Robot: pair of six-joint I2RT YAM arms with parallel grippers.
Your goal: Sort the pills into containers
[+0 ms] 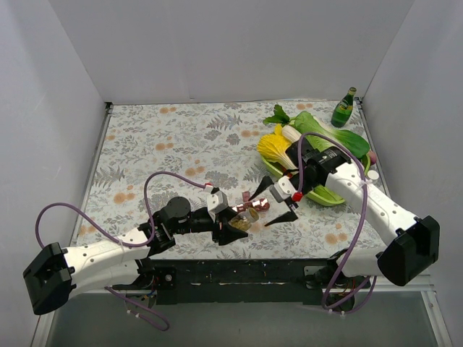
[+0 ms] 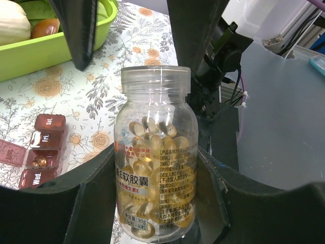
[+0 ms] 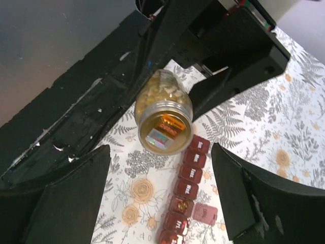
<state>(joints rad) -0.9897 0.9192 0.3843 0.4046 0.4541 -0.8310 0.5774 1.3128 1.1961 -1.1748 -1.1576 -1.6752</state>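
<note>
Top view: left end effector (image 1: 235, 220) is clamped on the jar (image 1: 244, 218) at 6 o'clock, close to the near edge of the worktop (image 1: 166, 137). Pill box (image 1: 259, 205) just beyond it. Right end effector (image 1: 273, 199) has its fingers wide apart, holding nothing. Green tray (image 1: 322, 195) at 3 o'clock, by the right edge.

Left wrist: jar upright between both fingers, lid on, pills (image 2: 152, 147) inside. Pill box at 9 o'clock, apart from the jar.

Right wrist: jar mouth faces the camera. The pill box row runs from it toward 6 o'clock, between the spread fingers (image 3: 66, 198).
</note>
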